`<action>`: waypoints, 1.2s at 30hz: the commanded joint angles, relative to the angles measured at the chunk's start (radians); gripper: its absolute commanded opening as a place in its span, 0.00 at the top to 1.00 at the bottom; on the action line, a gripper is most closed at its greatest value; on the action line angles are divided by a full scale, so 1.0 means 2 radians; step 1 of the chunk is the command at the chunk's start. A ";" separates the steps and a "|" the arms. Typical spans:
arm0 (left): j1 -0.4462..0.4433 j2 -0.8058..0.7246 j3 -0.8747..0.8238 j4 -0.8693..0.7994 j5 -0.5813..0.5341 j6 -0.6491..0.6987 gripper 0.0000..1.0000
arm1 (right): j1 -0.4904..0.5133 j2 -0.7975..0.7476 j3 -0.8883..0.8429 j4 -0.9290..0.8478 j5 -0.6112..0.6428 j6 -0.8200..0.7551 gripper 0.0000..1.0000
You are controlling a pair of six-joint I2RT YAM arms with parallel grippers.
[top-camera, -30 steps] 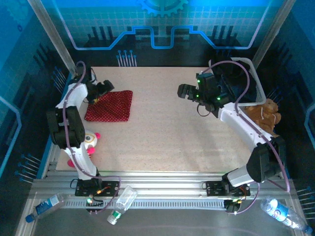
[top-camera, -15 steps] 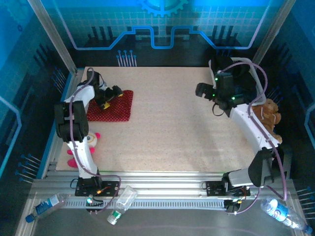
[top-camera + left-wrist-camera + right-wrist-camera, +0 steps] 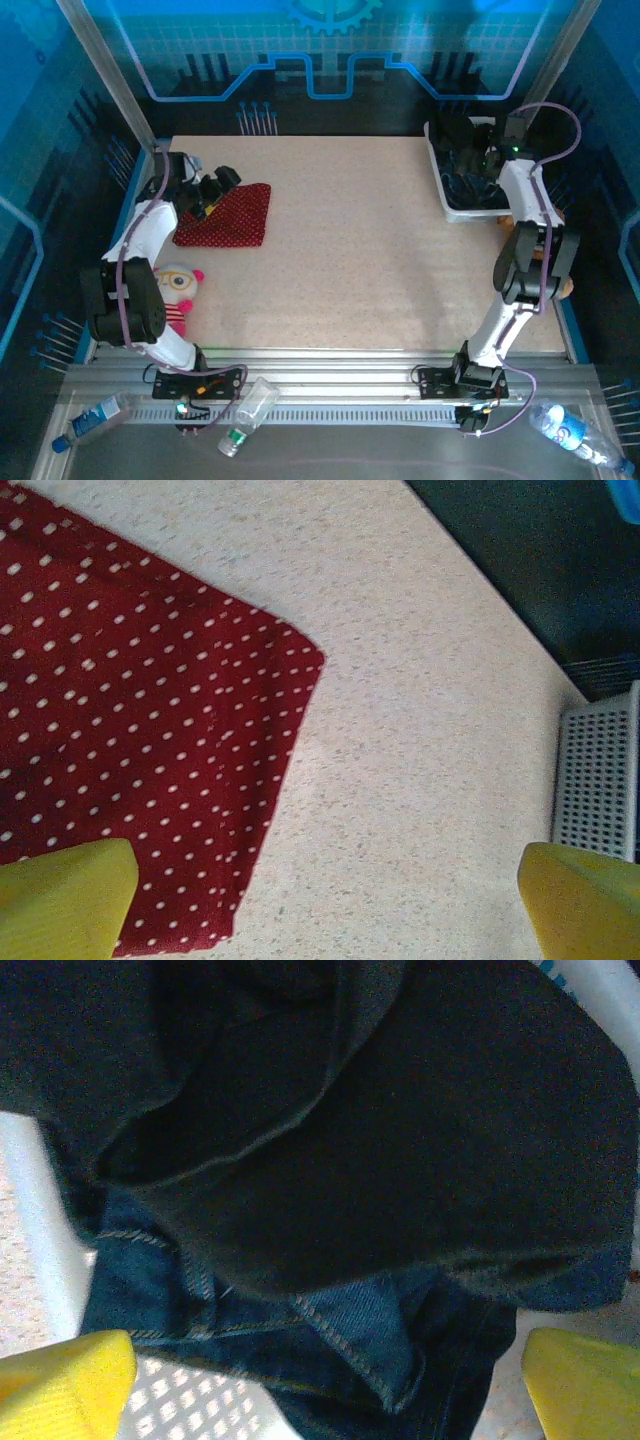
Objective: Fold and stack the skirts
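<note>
Skirts lie in 2 spots. The black skirt (image 3: pixel 400 1140) is inside the white basket (image 3: pixel 441 190), all bunched up. It sits on top of a blue denim skirt (image 3: pixel 340 1345), and the denim pokes out under it.

The red skirt (image 3: pixel 224 215) w/ white dots is far left of the basket. It lies folded flat on the table (image 3: pixel 350 260).

The right gripper (image 3: pixel 470 152) hangs right over the basket, above the black skirt. Its 2 yellow fingers (image 3: pixel 65 1385) are wide apart and hold nothing.

The left gripper (image 3: pixel 216 186) is far left of the basket, over the back edge of the red skirt. Its fingers are wide apart too, w/ nothing held. It doesn't touch the cloth.

A plush doll (image 3: pixel 178 290) lies far left of the basket, near the front edge of the table.
</note>
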 commanded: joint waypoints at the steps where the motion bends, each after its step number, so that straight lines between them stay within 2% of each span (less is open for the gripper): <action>1: 0.017 -0.028 -0.022 0.014 -0.025 -0.025 0.01 | -0.014 0.034 0.053 -0.009 -0.043 -0.047 0.00; 4: 0.028 -0.042 -0.034 0.015 -0.030 -0.029 0.01 | -0.011 0.063 0.097 -0.007 -0.094 -0.074 0.00; 10: 0.034 -0.044 -0.035 0.013 -0.033 -0.033 0.01 | 0.004 0.106 0.168 -0.003 -0.102 -0.106 0.00; 12: 0.034 -0.041 -0.030 0.011 -0.033 -0.034 0.01 | 0.011 0.130 0.200 -0.015 -0.093 -0.112 0.01; 18: 0.034 -0.041 -0.022 0.002 -0.030 -0.031 0.01 | 0.025 0.229 0.330 -0.073 -0.019 -0.107 0.16; 19: 0.035 -0.043 -0.022 -0.001 -0.031 -0.030 0.01 | 0.027 0.243 0.349 -0.081 -0.005 -0.103 0.21; 21: 0.035 -0.048 -0.023 -0.006 -0.035 -0.028 0.01 | 0.029 0.259 0.378 -0.095 0.001 -0.100 0.36; 23: 0.035 -0.053 -0.025 -0.011 -0.035 -0.024 0.01 | 0.029 0.264 0.403 -0.112 -0.014 -0.101 0.64; 25: 0.036 -0.057 -0.027 -0.014 -0.035 -0.021 0.01 | 0.031 0.251 0.413 -0.125 -0.015 -0.097 0.83; 27: 0.036 -0.063 -0.031 -0.011 -0.030 -0.022 0.01 | 0.034 0.216 0.393 -0.121 -0.019 -0.096 0.97; 28: 0.036 -0.065 -0.033 -0.005 -0.023 -0.022 0.01 | 0.036 0.184 0.372 -0.115 -0.030 -0.095 1.00; 32: 0.035 -0.071 -0.042 0.023 0.018 -0.027 0.01 | 0.049 0.068 0.270 -0.069 -0.081 -0.095 1.00; 36: 0.031 -0.079 -0.041 0.037 0.047 -0.027 0.01 | 0.064 -0.018 0.222 -0.060 -0.142 -0.102 1.00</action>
